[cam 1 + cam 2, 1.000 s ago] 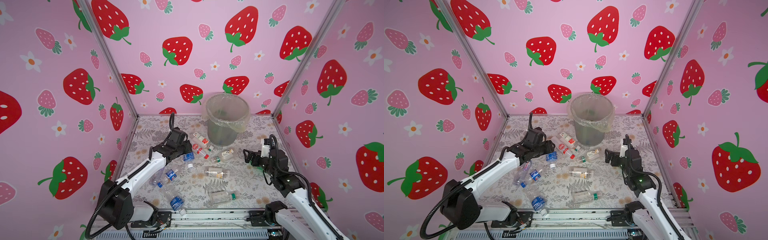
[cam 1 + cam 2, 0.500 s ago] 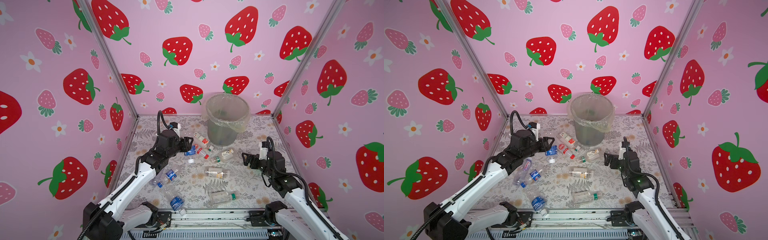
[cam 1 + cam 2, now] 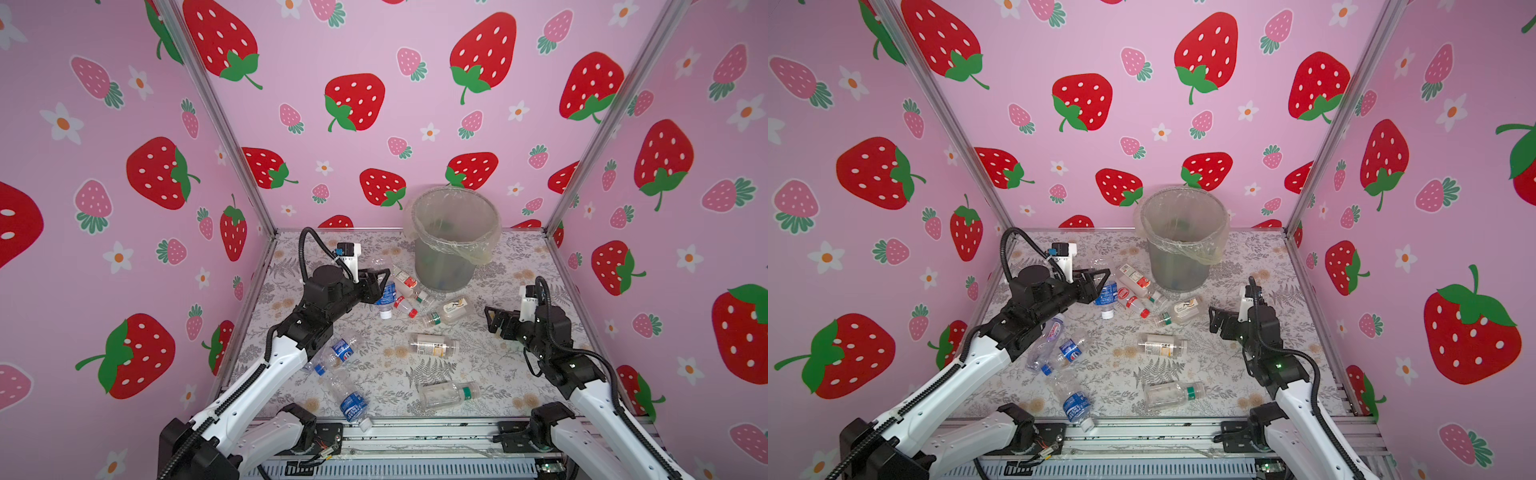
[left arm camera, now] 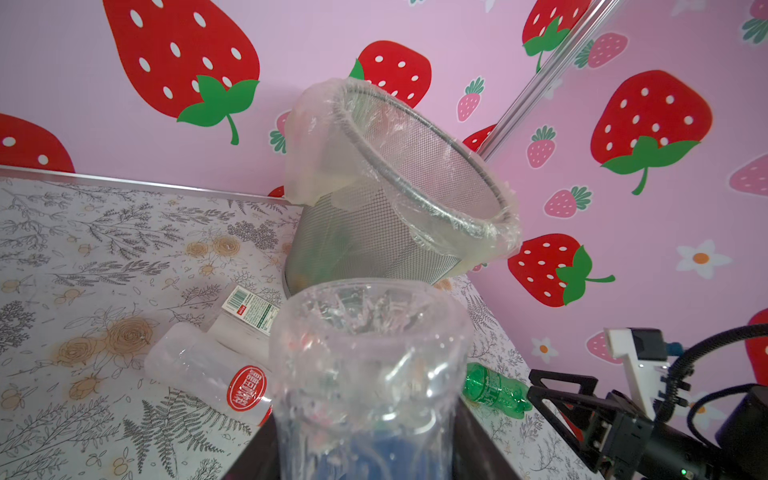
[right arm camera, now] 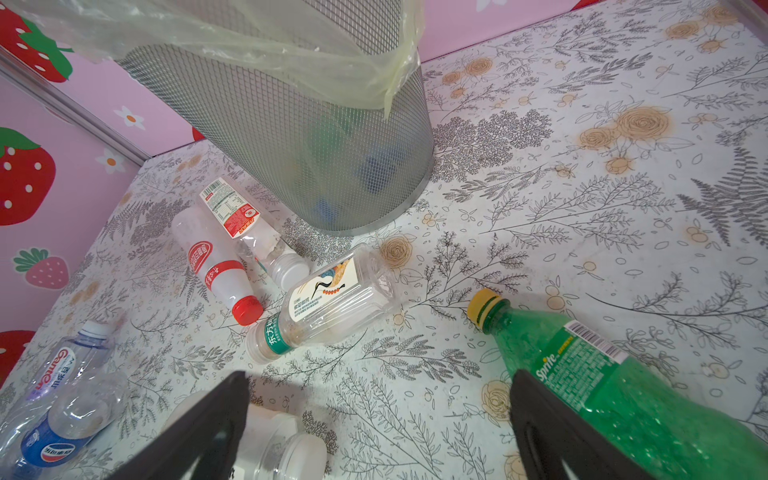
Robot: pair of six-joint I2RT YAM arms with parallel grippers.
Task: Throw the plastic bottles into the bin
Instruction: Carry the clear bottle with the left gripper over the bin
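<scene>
Left jaws are clamping a blue-labelled bottle near the bin; my right jaws are standing wide apart beside a green bottle.

I count ten plastic bottles outside the one bin: nine lying on the tabletop in front of it, and one blue-labelled bottle in the left claw. By kind: three blue-labelled, two red-and-white labelled bottles, three clear pale-labelled ones, one Ganten bottle, one green Sprite bottle. Inside the bin I see green and blue shapes, too blurred to count.
</scene>
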